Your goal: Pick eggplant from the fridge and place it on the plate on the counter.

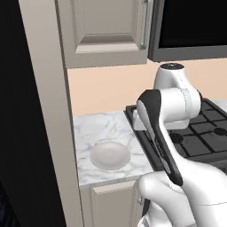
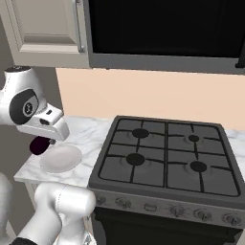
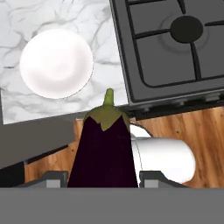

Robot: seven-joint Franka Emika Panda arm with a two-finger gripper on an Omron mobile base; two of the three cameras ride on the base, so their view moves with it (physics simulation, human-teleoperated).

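Your gripper (image 3: 103, 177) is clamped on the eggplant (image 3: 103, 148), carrying it above the counter (image 3: 52, 17) edge. The white plate (image 3: 56, 63) lies ahead and left. Next, I judge: advance over the plate, lower, release.

Even, bright rendered light, sharp throughout, without glare; only faint soft shadows.

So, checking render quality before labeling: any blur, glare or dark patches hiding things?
Hand view: sharp; the eggplant reads near-black, the plate nearly blown out white. Left base view: the fridge side is featureless black. Right base view: soft, no glare.
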